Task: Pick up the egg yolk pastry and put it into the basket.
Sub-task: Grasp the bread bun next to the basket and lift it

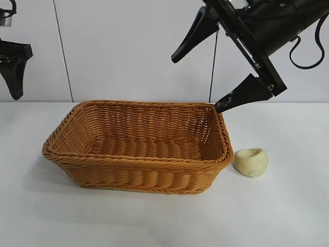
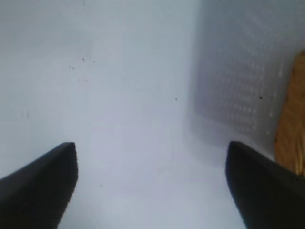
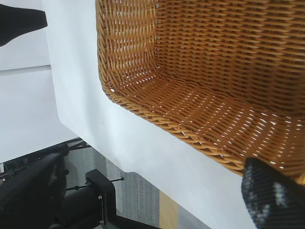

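The egg yolk pastry [image 1: 251, 162] is being left on the tabletop [image 1: 288, 206] beside the basket [image 1: 139, 182], ungrasped, while the right gripper [image 1: 205, 77] is being held wide-fingered and empty above it, ready for descent, and the left gripper [image 1: 14, 77], equally spread and empty, is being kept clear.

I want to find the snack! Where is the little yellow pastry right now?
In the exterior view, the small pale cream-yellow dented pastry sits on the white table, just right of the large orange-brown woven wicker basket, outside it.

The white table [image 1: 288, 216] carries the basket [image 1: 139, 170] and, just beside its right end, the egg yolk pastry [image 1: 251, 162].
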`<action>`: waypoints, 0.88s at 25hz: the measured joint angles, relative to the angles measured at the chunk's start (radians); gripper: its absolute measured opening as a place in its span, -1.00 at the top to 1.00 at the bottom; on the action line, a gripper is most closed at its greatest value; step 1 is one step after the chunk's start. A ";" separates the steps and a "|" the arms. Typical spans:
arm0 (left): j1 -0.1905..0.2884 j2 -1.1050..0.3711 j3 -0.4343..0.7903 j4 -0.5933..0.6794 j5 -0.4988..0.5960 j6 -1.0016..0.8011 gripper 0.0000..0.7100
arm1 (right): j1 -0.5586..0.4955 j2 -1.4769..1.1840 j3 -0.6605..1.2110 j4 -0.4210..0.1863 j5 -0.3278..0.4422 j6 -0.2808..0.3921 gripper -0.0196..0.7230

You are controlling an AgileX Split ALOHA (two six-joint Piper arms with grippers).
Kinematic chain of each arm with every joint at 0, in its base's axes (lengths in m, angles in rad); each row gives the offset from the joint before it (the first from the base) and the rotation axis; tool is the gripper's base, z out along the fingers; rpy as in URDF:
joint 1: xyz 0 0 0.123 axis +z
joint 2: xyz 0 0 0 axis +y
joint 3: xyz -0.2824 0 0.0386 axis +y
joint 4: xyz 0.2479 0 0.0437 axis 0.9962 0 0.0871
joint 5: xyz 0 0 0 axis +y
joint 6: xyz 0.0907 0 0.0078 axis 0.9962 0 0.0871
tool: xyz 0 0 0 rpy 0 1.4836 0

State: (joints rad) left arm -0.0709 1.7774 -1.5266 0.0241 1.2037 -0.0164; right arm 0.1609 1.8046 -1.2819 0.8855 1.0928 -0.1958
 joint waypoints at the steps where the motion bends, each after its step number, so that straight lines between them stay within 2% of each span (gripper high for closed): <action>1: 0.000 -0.041 0.025 0.000 0.000 0.003 -0.76 | 0.000 0.000 0.000 0.000 0.000 0.000 -0.92; 11: 0.000 -0.530 0.413 0.000 0.005 0.016 -0.76 | 0.000 0.000 0.000 0.000 0.000 0.000 -0.92; 22: 0.000 -1.014 0.734 0.000 -0.015 -0.002 -0.76 | 0.000 0.000 0.000 0.000 0.000 0.000 -0.92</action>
State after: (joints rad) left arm -0.0709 0.7632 -0.7930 0.0241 1.1889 -0.0189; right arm 0.1609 1.8046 -1.2819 0.8855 1.0928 -0.1958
